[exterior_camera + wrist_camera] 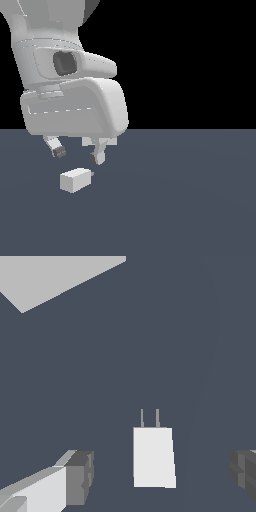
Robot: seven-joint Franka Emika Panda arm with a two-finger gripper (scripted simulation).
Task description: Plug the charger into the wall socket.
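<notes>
- Exterior view: the gripper [79, 153] hung spread wide above the grey floor [190, 200], holding nothing and touching nothing; the charger [75, 180] lay on the floor just below it, toward 6 o'clock of the fingertips, with a clear gap between them
- Exterior view: one short prong showed at the charger's end, pointing toward 3 o'clock; the wall socket could only partly be made out here, the arm's body [70, 95] hiding much of the background
- Exterior view, risk: the block sat slightly off-centre under the fingers [60, 152], so a straight descent could probably land one pad on its top edge and tip or shove it instead of straddling it
- Wrist view: the charger [153, 457] lay between the two dark pads [80, 477], apart from both, nearer the middle of the gap, with its two thin prongs [150, 418] aimed toward 12 o'clock
- Wrist view: a pale flat slab [55, 276] sat far off toward 11 o'clock; it was likely the wall socket, though no holes were visible
- Wrist view, risk: the prongs pointed past that slab, not at it, so a grasp without turning the block might jam the prongs against the plate; a skewed pinch could also let the small block twist in the grip
</notes>
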